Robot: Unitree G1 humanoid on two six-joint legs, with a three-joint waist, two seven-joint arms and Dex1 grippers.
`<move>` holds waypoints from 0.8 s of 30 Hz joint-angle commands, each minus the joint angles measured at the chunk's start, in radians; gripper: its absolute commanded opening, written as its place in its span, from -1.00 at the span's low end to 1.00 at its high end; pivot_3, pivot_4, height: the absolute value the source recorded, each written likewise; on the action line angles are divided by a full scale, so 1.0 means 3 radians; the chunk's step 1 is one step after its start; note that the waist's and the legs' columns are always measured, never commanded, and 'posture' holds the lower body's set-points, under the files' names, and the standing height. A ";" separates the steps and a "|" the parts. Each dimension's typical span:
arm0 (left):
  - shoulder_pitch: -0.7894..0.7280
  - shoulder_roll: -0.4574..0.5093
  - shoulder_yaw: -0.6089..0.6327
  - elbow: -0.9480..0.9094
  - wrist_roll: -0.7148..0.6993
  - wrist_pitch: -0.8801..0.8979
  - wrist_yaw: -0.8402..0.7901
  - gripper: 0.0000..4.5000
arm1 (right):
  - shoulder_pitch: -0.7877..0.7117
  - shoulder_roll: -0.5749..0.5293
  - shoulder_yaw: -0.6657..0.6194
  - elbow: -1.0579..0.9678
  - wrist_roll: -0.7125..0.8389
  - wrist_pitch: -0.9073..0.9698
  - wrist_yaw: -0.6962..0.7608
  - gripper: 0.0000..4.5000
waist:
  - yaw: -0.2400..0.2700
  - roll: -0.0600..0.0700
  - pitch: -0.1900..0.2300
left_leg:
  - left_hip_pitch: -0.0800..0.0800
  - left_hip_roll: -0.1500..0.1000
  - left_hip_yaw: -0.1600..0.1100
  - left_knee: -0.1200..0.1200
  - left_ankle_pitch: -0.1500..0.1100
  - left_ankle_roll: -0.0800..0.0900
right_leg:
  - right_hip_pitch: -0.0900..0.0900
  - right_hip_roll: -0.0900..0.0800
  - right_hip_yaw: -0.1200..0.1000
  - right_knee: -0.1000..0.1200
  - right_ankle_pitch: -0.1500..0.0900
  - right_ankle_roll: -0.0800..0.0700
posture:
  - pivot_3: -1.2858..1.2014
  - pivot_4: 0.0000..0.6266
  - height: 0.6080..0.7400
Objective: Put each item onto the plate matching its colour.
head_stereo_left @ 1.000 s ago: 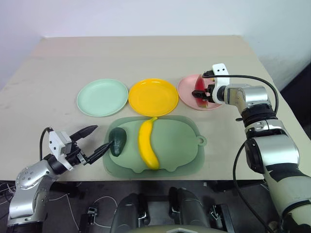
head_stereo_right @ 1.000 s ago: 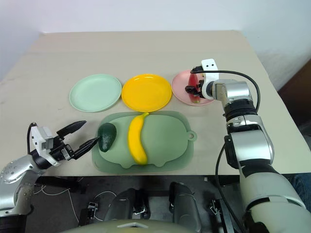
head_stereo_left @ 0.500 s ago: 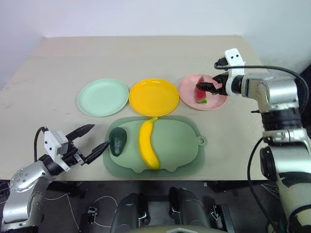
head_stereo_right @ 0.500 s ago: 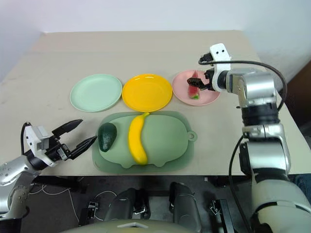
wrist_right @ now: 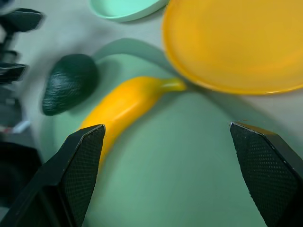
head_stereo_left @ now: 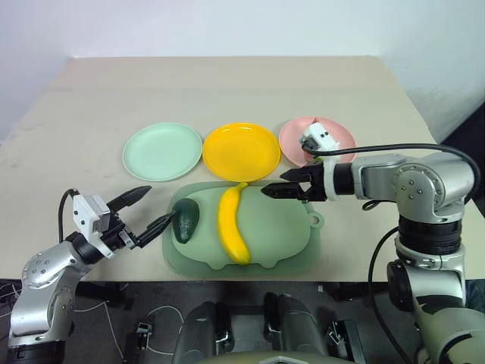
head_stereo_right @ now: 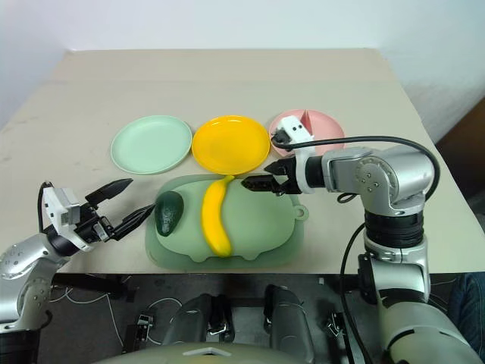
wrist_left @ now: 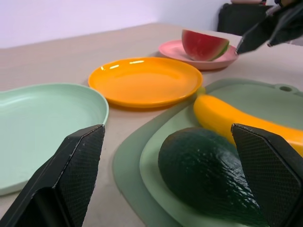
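A dark green avocado (head_stereo_left: 184,221) and a yellow banana (head_stereo_left: 231,225) lie on the pig-shaped tray (head_stereo_left: 288,227). Behind it stand the mint green plate (head_stereo_left: 161,151), the yellow plate (head_stereo_left: 241,151) and the pink plate (head_stereo_left: 337,135). The watermelon wedge (wrist_left: 204,45) rests on the pink plate. My left gripper (head_stereo_left: 155,206) is open, level, just left of the avocado and apart from it. My right gripper (head_stereo_left: 276,184) is open above the tray's far edge, right of the banana's tip, holding nothing.
The tray lies near the table's front edge (head_stereo_left: 91,280). Bare tabletop stretches behind the plates and to both sides. My right forearm reaches across from the right, passing in front of the pink plate.
My right gripper has pulled away from the watermelon wedge on the pink plate and swung back and left over the tray. The left gripper has hardly moved.
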 commanded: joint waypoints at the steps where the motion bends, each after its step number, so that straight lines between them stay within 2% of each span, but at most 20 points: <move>1: -0.0067 -0.0017 -0.0068 0.0005 0.0040 -0.0050 -0.0010 1.00 | -0.0029 0.0181 0.0072 0.0080 0.0353 0.0022 -0.0349 0.98 | -0.0003 0.0000 0.0000 | 0.0001 0.0000 0.0000 0.0000 0.0000 0.0000 | 0.0000 0.0000 0.0000 0.0000 0.0000 0.0000 | 0.03 -0.52 0.33; 6: -0.0198 -0.0018 -0.0154 -0.0066 0.0042 0.0041 0.0073 1.00 | -0.0025 0.0421 0.0280 0.0356 0.0793 0.0022 -0.0937 0.98 | -0.0006 0.0000 0.0000 | 0.0000 0.0001 0.0001 0.0000 0.0000 0.0000 | -0.0001 0.0001 0.0000 0.0003 0.0003 0.0004 | 0.03 -0.52 0.33; 14: -0.0380 -0.0007 -0.0293 -0.0234 0.0044 0.0262 0.0234 1.00 | -0.0276 0.0710 0.0478 0.0898 0.1154 0.0022 -0.1661 0.98 | -0.0003 -0.0001 -0.0001 | 0.0001 0.0000 0.0003 0.0001 0.0001 -0.0001 | 0.0001 0.0002 0.0000 0.0006 0.0003 0.0005 | 0.03 -0.52 0.33; 24: -0.0546 -0.0015 -0.0360 -0.0053 0.0083 0.0240 0.0201 1.00 | -0.0544 0.0727 0.0804 0.1153 0.1539 0.0022 -0.2287 0.98 | -0.0008 -0.0001 -0.0001 | 0.0006 0.0000 0.0006 0.0001 0.0001 -0.0001 | 0.0002 0.0004 0.0001 0.0013 0.0003 0.0006 | 0.03 -0.52 0.33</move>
